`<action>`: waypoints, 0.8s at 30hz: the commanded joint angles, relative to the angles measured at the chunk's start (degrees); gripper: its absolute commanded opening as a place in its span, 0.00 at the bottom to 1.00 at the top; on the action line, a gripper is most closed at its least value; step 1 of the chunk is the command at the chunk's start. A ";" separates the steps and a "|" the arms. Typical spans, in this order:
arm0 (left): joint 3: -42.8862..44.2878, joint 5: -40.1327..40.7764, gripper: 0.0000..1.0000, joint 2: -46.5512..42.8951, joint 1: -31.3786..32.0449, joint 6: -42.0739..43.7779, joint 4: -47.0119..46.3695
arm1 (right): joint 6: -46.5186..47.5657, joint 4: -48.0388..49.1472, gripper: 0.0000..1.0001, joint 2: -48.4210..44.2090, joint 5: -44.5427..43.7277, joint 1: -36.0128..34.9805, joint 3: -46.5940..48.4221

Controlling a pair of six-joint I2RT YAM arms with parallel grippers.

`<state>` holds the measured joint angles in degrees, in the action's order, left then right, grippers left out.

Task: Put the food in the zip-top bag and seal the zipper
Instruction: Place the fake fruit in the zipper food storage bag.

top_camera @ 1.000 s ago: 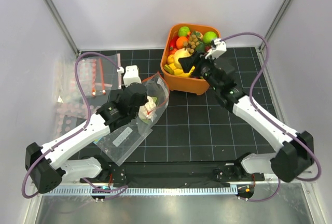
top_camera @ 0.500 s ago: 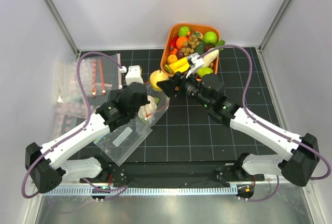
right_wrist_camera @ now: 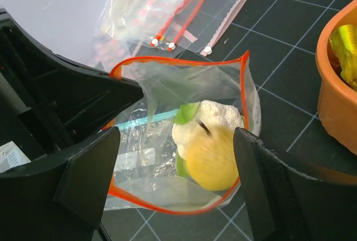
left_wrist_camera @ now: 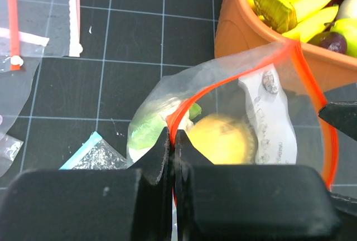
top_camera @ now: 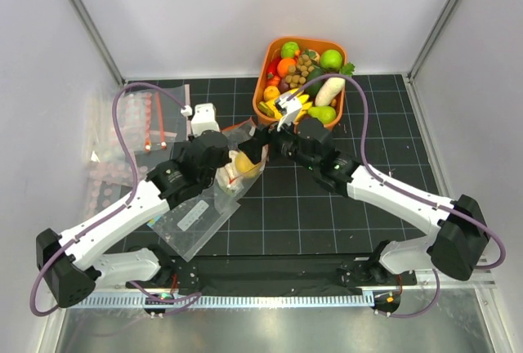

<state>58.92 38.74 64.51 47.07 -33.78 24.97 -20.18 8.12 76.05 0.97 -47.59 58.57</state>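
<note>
Right now my left gripper [left_wrist_camera: 172,140] is pinched tight on the zipper [right_wrist_camera: 178,59] rim of the zip-top bag [right_wrist_camera: 156,85], holding its mouth up and open near the orange bin [left_wrist_camera: 245,34]. My right gripper [right_wrist_camera: 177,133] hangs spread wide over that mouth, nothing between its fingers. The yellow fruit [right_wrist_camera: 209,160] lies inside the bag, against the cauliflower [right_wrist_camera: 215,118].

black gridded mat [top_camera: 327,214]: orange bin [top_camera: 283,129] at 12 o'clock, zip-top bag [top_camera: 186,224] at 8, loose pile of spare bags [top_camera: 147,124] at 10.
</note>
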 commanded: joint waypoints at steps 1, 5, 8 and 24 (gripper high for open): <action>1.12 3.27 0.00 -2.63 -0.05 -1.55 -1.06 | 1.29 1.99 0.89 -1.69 -0.71 -0.31 1.03; -0.29 5.20 0.00 -4.48 -0.14 -2.61 -1.50 | 1.73 0.94 0.89 -3.36 -6.41 -0.31 0.67; -1.25 6.60 0.00 -5.88 -0.14 -3.31 -1.86 | 2.95 -0.90 0.89 -4.94 -14.64 -0.31 0.67; -3.63 9.16 0.01 -8.00 -0.13 -4.37 -3.09 | 8.75 -0.91 0.63 6.99 -15.84 8.39 7.43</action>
<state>55.31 45.34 58.08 47.09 -37.17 24.99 -14.57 4.45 79.68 -15.70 -40.21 61.63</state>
